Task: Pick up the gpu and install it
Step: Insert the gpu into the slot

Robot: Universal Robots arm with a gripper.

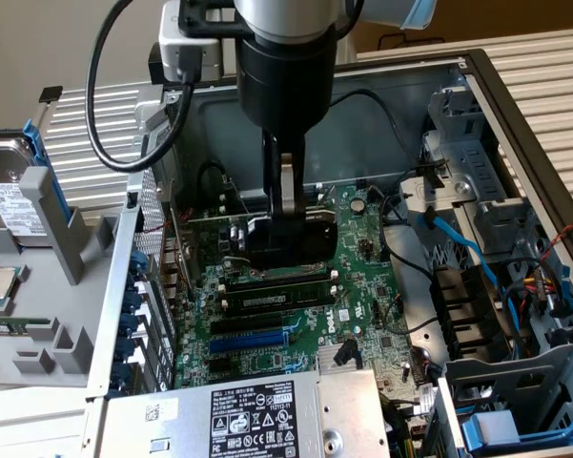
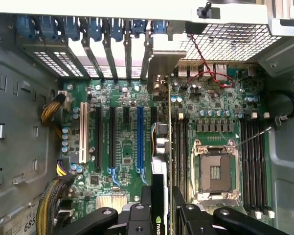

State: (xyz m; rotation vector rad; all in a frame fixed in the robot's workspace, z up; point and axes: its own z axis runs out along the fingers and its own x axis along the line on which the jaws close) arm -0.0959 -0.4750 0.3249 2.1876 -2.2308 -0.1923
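Note:
My gripper (image 1: 286,212) reaches down into an open PC case and is shut on the gpu (image 1: 288,244), a black card held on edge over the large green motherboard (image 1: 362,258). The wrist view shows the gpu (image 2: 161,147) edge-on between the fingers (image 2: 137,218), its silver bracket end toward the rear slot covers (image 2: 107,49). It runs between the blue slot (image 2: 140,134) and the CPU socket (image 2: 215,169), in line with a short black slot. Whether its lower edge touches a slot is hidden.
The power supply (image 1: 257,410) lies along the case's near edge and a drive cage (image 1: 515,382) with blue cables (image 1: 467,248) fills the exterior view's right. A hard drive (image 1: 14,200) rests on a grey rack outside the case. A cable bundle (image 2: 51,196) runs beside the board.

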